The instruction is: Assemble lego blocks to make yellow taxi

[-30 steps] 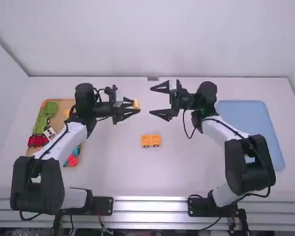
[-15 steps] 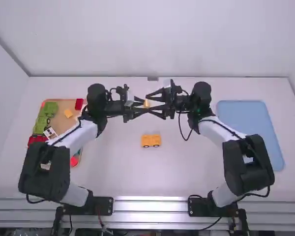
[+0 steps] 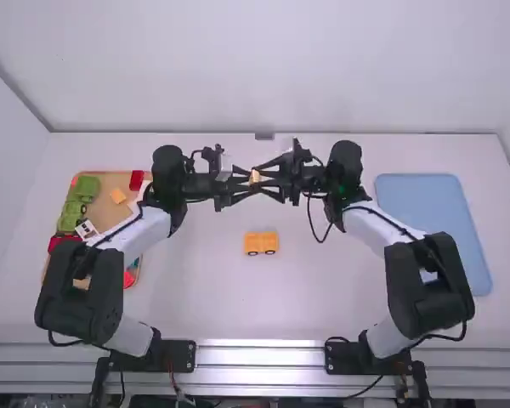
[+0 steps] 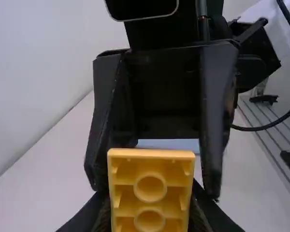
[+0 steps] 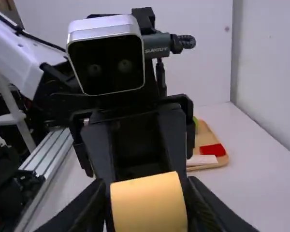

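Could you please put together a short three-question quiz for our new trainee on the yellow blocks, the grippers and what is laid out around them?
1. Multiple choice: which of these lies on the right arm's side of the table?
A) the green blocks
B) the blue tray
C) the red car

2. True or false: the yellow block in the left gripper rests on the table.

3. Fill in the missing word: the yellow wheeled piece, standing between the two arms, shows ___ dark wheels to the high camera.

Key: 1 B; 2 false, it is held up off the table; 3 two.
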Controlling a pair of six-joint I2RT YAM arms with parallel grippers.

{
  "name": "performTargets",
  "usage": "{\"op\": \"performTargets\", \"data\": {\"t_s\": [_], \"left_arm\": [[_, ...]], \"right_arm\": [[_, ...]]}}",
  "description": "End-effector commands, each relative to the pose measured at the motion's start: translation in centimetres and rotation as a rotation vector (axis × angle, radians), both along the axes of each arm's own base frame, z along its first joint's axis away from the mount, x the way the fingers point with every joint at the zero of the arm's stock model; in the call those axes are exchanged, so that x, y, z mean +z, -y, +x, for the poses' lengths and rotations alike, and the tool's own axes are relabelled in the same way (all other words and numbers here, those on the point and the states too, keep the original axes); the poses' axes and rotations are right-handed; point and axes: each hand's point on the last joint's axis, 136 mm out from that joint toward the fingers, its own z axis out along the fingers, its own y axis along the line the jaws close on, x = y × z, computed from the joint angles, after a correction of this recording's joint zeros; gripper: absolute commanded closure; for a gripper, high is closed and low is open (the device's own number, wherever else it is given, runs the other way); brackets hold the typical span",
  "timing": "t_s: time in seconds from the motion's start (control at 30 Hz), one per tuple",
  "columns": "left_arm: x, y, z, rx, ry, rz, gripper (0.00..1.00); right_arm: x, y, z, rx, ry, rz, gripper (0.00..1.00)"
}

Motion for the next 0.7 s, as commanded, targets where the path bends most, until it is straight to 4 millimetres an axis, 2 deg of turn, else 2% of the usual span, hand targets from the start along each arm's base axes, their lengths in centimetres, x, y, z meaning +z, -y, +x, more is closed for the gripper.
{"op": "performTargets", "data": {"t_s": [0.0,0.07,0.13,0.23,0.3,0.33,0.37,0.4,0.43,0.57,0.67], "left_arm": [[0.4,0.4,-0.6,-0.037,0.008,-0.006,0.88],[0.4,0.4,-0.6,-0.037,0.009,-0.006,0.86],[0.4,0.2,-0.5,-0.032,0.011,-0.006,0.82],[0.4,0.2,-0.5,-0.033,0.01,-0.006,0.76],[0.4,0.5,-0.6,-0.04,0.012,-0.006,0.72],[0.4,0.5,-0.7,-0.04,0.012,-0.006,0.67],[0.4,0.5,-0.7,-0.04,0.01,-0.006,0.47],[0.4,0.5,-0.6,-0.04,0.007,-0.007,0.36],[0.4,0.5,-0.7,-0.04,0.004,-0.006,0.01],[-0.2,0.3,-0.5,-0.03,-0.04,0.002,0.01],[-2.9,-0.4,1.5,0.122,-0.179,0.061,0.01]], "right_arm": [[0.7,-0.1,-0.4,0.005,0.034,0.005,0.64],[0.8,-0.2,-0.6,0.016,0.035,0.006,0.68],[0.9,-0.5,-1.1,0.041,0.049,0.008,0.79],[0.8,-0.5,-1.1,0.039,0.065,0.008,0.86],[0.9,-0.5,-1.1,0.04,0.069,0.009,0.87],[0.9,-0.5,-1.1,0.039,0.069,0.009,0.89],[1.0,-0.5,-0.9,0.033,0.071,0.01,0.91],[1.1,-0.5,-0.9,0.032,0.071,0.011,0.91],[1.3,-0.5,-0.8,0.03,0.078,0.012,0.92],[2.3,0.1,1.2,-0.054,0.065,0.017,0.98],[2.1,0.8,4.2,-0.203,0.013,-0.007,0.99]]}}
